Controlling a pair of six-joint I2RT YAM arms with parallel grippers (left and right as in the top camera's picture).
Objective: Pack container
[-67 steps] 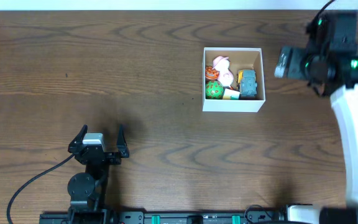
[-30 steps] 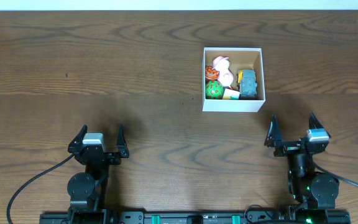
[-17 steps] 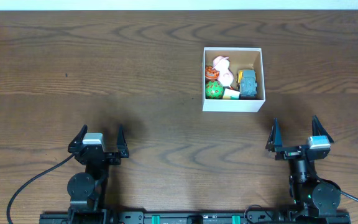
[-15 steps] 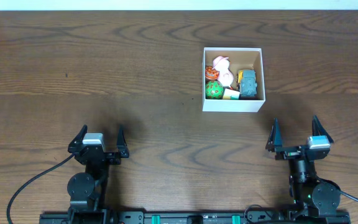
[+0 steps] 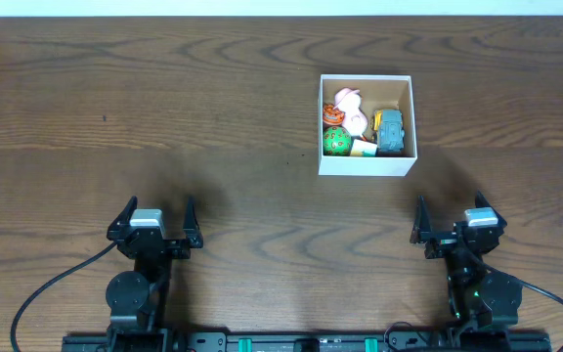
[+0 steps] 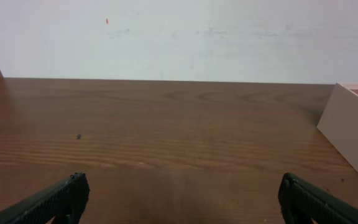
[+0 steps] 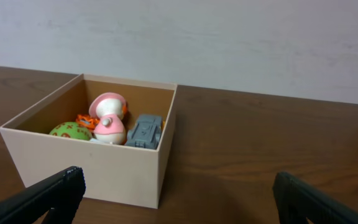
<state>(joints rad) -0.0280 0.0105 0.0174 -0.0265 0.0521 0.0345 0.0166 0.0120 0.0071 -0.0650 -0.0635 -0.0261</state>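
Observation:
The container (image 5: pixel 367 164), a square box with white walls and a brown inside, stands right of centre on the table. In it lie a pink-and-white figure with a pink hat, a green ball (image 5: pixel 336 142), an orange toy (image 5: pixel 332 115) and a grey-blue car (image 5: pixel 390 131). My right gripper (image 5: pixel 450 207) is open and empty, low at the front right, apart from the box. In the right wrist view it (image 7: pixel 176 183) faces the container's near wall (image 7: pixel 92 165), with the toys showing over the rim. My left gripper (image 5: pixel 159 203) is open and empty at the front left, seen also in the left wrist view (image 6: pixel 182 186).
The brown wooden table (image 5: pixel 164 98) runs to a white wall at the back. The box's side wall (image 6: pixel 353 130) shows at the right edge of the left wrist view. The arm bases and a black cable (image 5: pixel 37 293) sit along the front edge.
My right arm has come down from the back right, beside the box, to the front right, then shifted slightly left. The left arm and the box have not moved.

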